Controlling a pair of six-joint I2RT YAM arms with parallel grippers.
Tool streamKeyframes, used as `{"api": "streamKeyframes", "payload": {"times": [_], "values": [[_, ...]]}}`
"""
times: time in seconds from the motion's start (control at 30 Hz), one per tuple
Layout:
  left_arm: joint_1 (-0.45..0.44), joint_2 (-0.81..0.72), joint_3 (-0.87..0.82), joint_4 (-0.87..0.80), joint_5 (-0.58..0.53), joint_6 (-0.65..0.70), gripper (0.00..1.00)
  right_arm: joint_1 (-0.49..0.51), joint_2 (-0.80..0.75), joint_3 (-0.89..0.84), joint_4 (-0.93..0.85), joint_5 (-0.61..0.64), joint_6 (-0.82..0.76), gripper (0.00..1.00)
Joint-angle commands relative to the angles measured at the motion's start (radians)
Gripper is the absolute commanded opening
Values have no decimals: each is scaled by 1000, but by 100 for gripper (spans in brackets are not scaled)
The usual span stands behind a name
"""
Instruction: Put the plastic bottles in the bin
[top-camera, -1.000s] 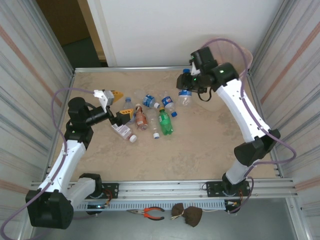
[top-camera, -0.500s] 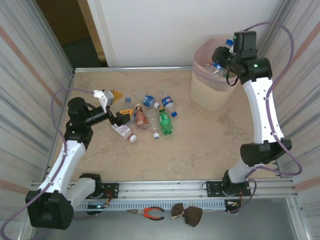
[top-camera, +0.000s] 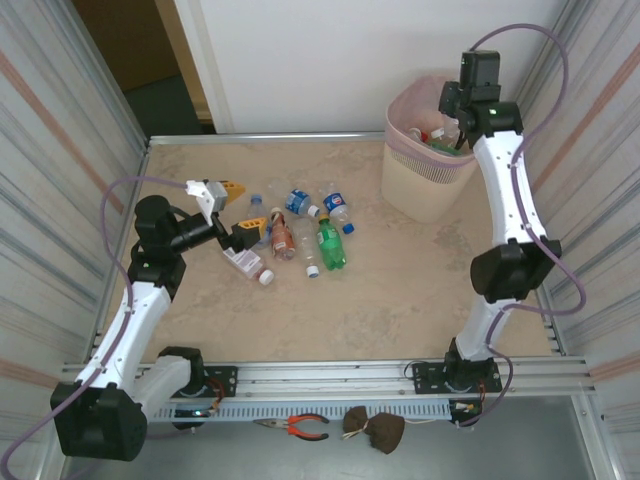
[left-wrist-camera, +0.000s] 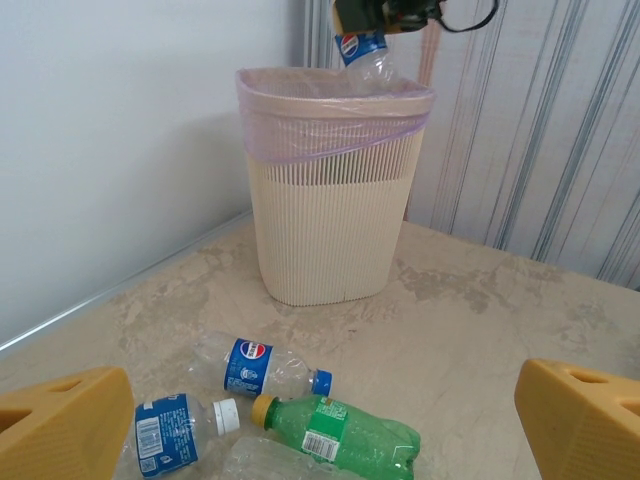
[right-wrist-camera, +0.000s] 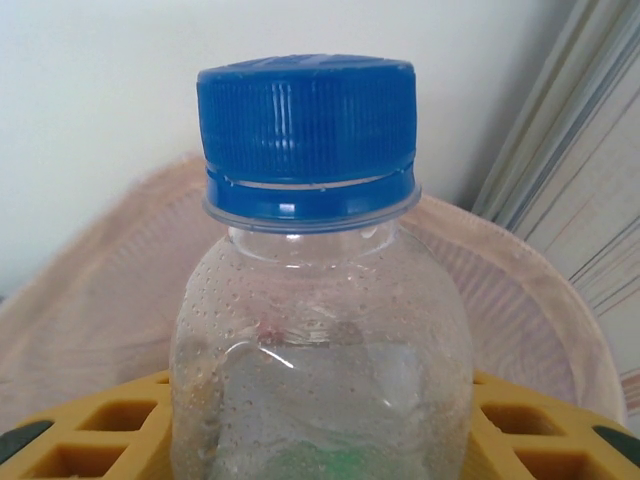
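Between left tool (top-camera: 241, 210) and bin (top-camera: 415, 195) lie scattered bottles (top-camera: 331, 247)

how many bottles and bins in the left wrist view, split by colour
bin: 1
green bottle: 1
blue-label clear bottles lying down: 2
blue-label clear bottle held above the bin: 1
clear bottle cut off at the bottom edge: 1
total: 6

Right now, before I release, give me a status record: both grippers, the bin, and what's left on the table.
right gripper: shut on a clear blue-capped bottle, over the bin mouth
left gripper: open, empty, beside the loose bottles
bin: far right corner, upright, pink liner
loose bottles: several lying mid-table, including a green bottle
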Motion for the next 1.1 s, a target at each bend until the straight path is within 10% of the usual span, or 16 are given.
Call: {"api": "streamKeyframes", "payload": {"times": [0.0, 0.3, 0.8, 1.07], "values": [[-6, -18, 16, -12, -10, 13, 99, -5, 64, 63, 25, 63, -200, 52], [-6, -20, 16, -10, -11, 7, 99, -17, 201, 77, -34, 45, -450, 54], [-7, -7, 18, -7, -16, -2, 99, -98, 274, -91, -85, -78, -409, 57], [-7, -3, 17, -4, -19, -5, 99, -97, 272, -67, -136, -95, -366, 78]]}}
